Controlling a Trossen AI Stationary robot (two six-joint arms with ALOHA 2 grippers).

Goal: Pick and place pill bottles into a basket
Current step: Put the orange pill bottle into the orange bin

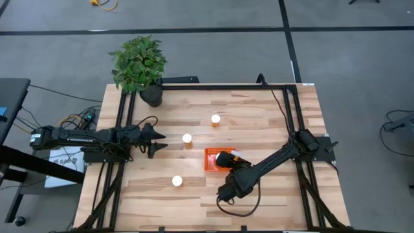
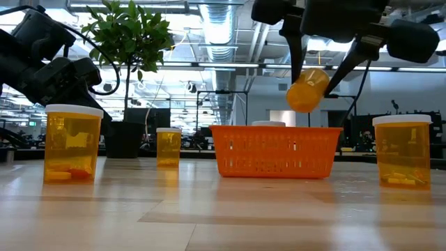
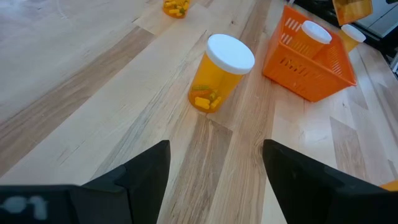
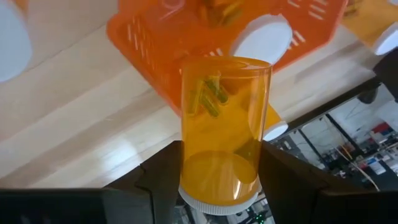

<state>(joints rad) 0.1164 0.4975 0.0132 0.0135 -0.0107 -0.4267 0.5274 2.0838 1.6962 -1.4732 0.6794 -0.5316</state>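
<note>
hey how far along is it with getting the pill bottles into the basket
Done: at least one bottle sits in the basket. In hand: the right gripper holds a bottle above it. Left: three bottles stand on the table; the left gripper waits open.

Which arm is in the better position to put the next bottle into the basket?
The right. The right gripper already holds a pill bottle above the orange basket. The left gripper is open and empty, off to the basket's side.

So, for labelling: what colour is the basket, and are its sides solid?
Bright orange basket with perforated, slotted sides; the low view shows it best.
</note>
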